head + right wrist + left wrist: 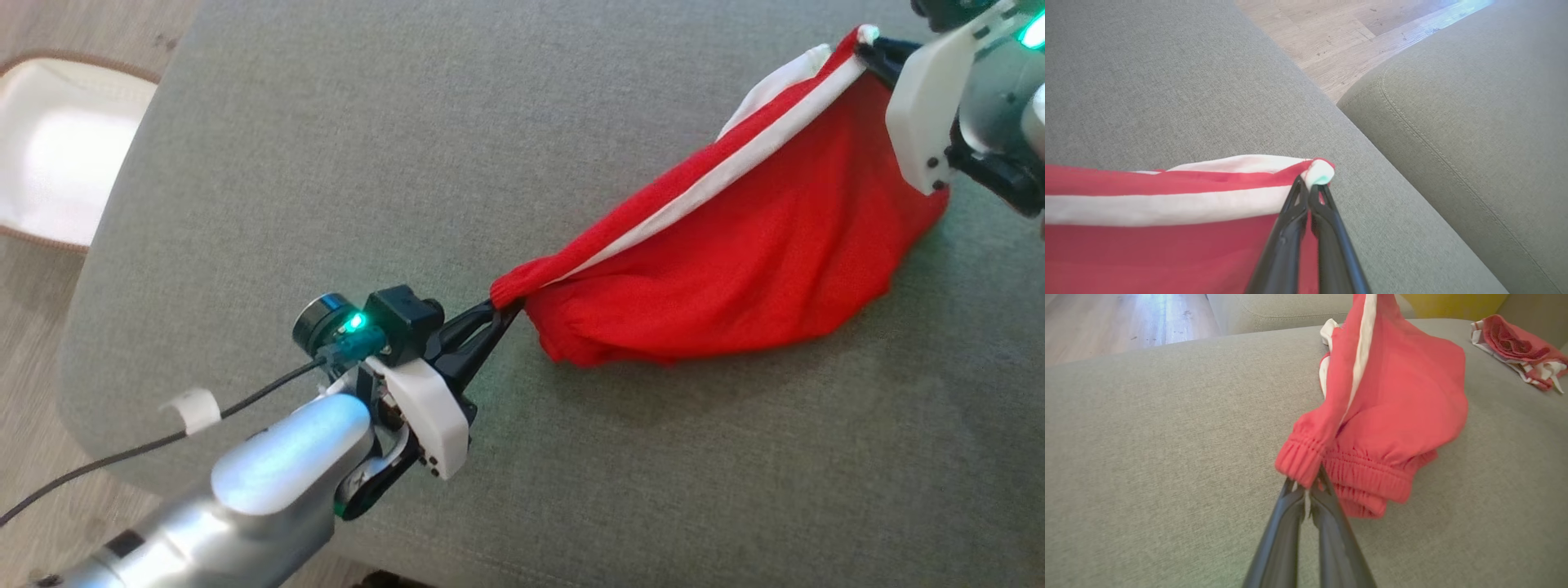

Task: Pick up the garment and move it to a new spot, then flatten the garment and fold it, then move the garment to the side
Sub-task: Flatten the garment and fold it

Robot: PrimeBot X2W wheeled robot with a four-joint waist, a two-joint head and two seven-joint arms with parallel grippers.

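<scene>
Left gripper (500,317): pinched shut on garment (735,261) elastic hem. Right gripper (872,51): pinched on the opposite corner. Garment: stretched between them, sagging onto grey cushion (326,163). Status: lifted; judged outstanding: flattening, folding, moving aside.

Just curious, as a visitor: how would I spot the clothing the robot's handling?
On the grey cushion, find the red garment with the white stripe. Unlike the crumpled red bundle lying apart, it is pinched at both ends by the left gripper and right gripper.
</scene>
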